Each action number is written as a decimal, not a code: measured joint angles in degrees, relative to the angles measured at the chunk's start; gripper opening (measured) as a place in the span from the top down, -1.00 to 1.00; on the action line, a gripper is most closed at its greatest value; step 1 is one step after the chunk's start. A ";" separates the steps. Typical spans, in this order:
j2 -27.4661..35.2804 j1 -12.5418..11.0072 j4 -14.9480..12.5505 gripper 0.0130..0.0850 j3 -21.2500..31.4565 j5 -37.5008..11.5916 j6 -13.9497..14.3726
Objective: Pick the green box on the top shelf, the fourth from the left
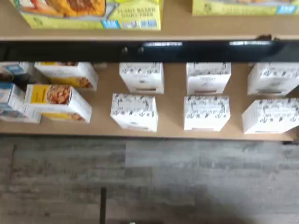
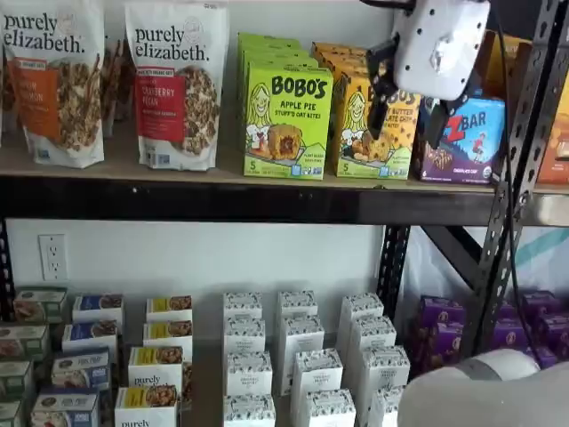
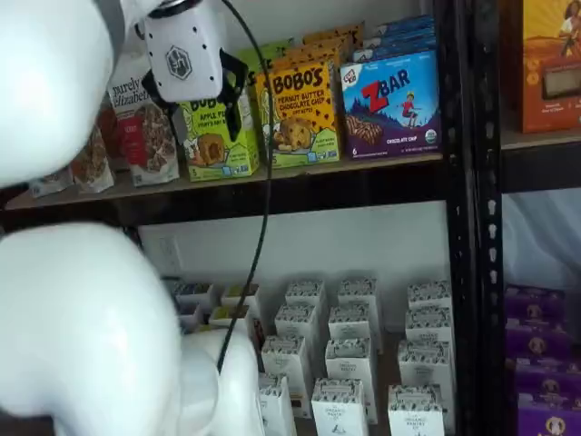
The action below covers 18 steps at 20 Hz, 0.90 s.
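Observation:
The green box, a lime "BOBO'S Apple Pie" carton, stands upright at the front of the top shelf, with more like it behind. In a shelf view it shows partly behind the gripper. My gripper hangs in front of the shelf at box height with a plain gap between its black fingers, open and holding nothing. It also shows in a shelf view, in front of the orange box. The wrist view shows the shelf's black beam and lime carton bottoms; I cannot tell which carton is which.
Purely Elizabeth bags stand left of the green box, an orange Bobo's box and a ZBar box to its right. Dark uprights flank the bay. White cartons fill the lower shelf. My white arm fills the foreground.

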 joint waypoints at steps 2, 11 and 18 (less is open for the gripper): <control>0.74 2.77 -1.87 -1.00 -0.22 -1.53 2.36; 4.05 12.21 -8.01 -1.00 -0.18 -9.35 11.08; 8.53 16.73 -10.94 -1.00 -2.28 -11.97 15.76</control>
